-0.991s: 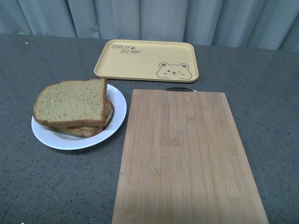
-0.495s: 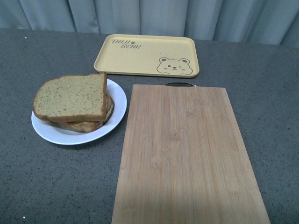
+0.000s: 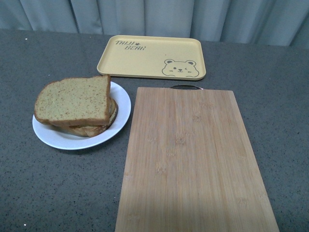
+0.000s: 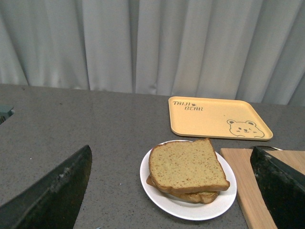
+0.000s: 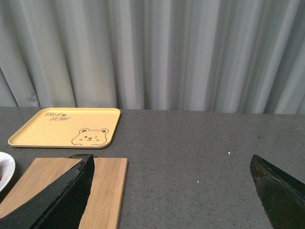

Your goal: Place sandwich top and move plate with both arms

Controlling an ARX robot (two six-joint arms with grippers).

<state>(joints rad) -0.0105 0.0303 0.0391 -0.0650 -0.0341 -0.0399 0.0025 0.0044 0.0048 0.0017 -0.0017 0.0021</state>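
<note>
The sandwich top point(image 3: 75, 100), a tan speckled bread slice with brown crust, lies on a stack of sandwich layers on the round white plate point(image 3: 121, 107) at the left of the grey table. Both also show in the left wrist view, the slice point(image 4: 186, 165) on the plate point(image 4: 224, 202). My left gripper point(image 4: 174, 191) is open, pulled back and above the plate, its black fingers point(image 4: 52, 195) at the frame edges. My right gripper point(image 5: 171, 191) is open over bare table right of the board. Neither arm shows in the front view.
A bamboo cutting board point(image 3: 193, 154) lies right of the plate, its edge close to the plate's rim. A yellow rectangular tray point(image 3: 152, 58) with a bear drawing sits behind both. Grey curtains hang behind the table. The board's corner shows in the right wrist view point(image 5: 102, 191).
Between one second and half a second ago the front view shifted slightly, so everything sits a little higher in the picture. Since then nothing on the table has moved.
</note>
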